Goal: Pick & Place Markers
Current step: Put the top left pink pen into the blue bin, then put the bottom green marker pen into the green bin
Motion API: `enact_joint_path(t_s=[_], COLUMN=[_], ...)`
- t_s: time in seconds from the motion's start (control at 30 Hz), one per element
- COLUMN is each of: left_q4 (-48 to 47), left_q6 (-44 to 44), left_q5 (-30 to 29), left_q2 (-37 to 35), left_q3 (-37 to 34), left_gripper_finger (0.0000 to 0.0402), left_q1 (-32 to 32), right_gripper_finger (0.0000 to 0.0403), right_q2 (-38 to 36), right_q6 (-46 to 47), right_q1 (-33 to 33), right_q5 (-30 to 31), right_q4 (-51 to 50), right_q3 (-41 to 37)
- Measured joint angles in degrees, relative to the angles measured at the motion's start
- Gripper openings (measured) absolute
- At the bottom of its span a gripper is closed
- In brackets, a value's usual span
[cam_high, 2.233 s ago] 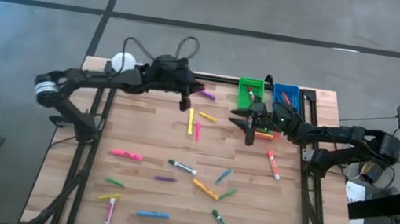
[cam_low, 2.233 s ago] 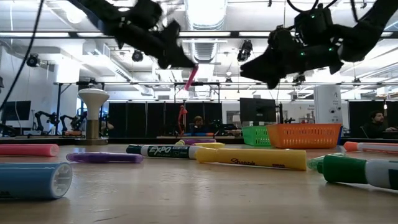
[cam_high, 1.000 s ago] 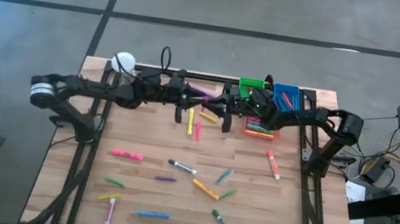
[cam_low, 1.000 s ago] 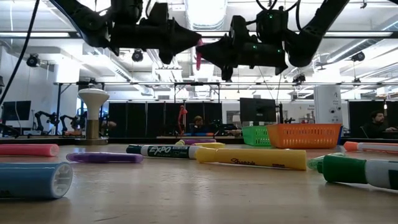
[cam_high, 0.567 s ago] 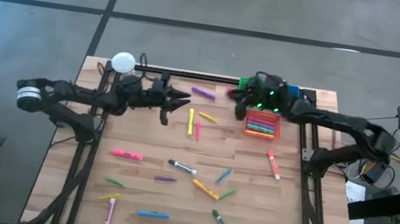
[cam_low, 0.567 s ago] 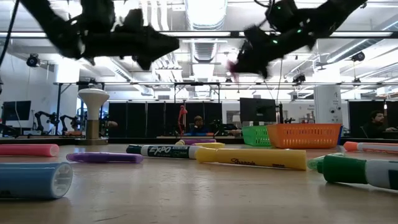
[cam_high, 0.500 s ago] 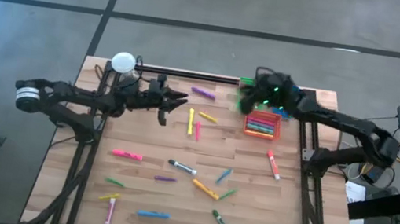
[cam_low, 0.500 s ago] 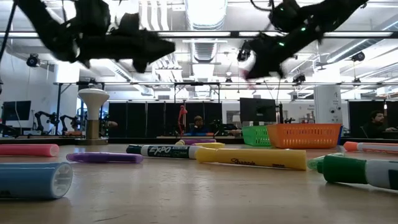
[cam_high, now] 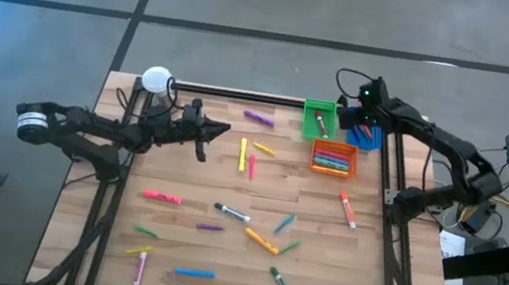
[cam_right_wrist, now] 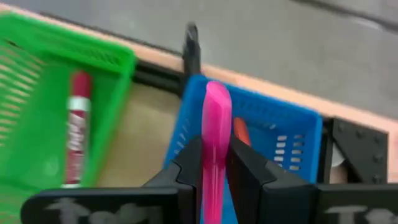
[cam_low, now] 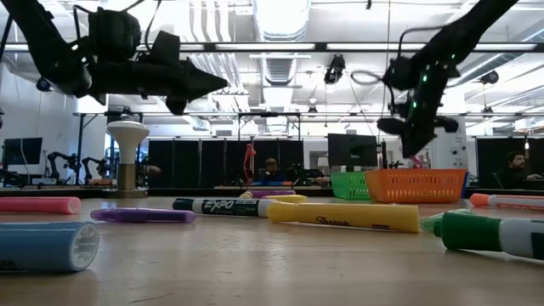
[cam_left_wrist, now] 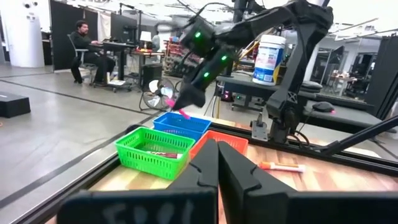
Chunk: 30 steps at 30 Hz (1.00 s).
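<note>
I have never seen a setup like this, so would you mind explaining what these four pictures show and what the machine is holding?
These are four views of one moment. Two dark robot arms work at a wooden table. One camera looks straight down, one sits at table-top level, and one rides on each arm's wrist. Loose markers lie scattered on the table; green, blue and orange bins stand at the far edge. The right gripper holds a pink marker above the blue bin. The left gripper is shut and empty, hovering over the table's left side.
</note>
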Motion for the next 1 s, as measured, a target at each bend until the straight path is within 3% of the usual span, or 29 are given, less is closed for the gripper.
enact_joint_path(t_s=[0.27,0.53,0.77,1.0], left_q4=[-0.13,-0.20,-0.32,0.72], left_q6=[-0.97,-2.32,-1.22,-0.07], left_q5=[0.00,0.00,-0.01,-0.33], left_q2=[0.00,0.00,-0.02,-0.02], left_q3=[-0.38,-0.38,-1.28,-2.65], left_gripper_finger=[0.0000,0.0000,0.0000,0.0000], left_q1=[0.00,0.00,0.00,1.48], right_gripper_finger=[0.0051,0.0101,0.0127,0.0076], right_q2=[9.19,10.40,5.74,-5.71], right_q6=[0.36,2.35,2.14,3.48], right_q1=[-2.06,-2.00,-0.48,12.03], right_q5=[1.00,1.05,1.07,-0.42], right_q4=[-0.22,-4.03,-7.96,-9.39], right_q3=[0.19,2.55,3.19,1.20])
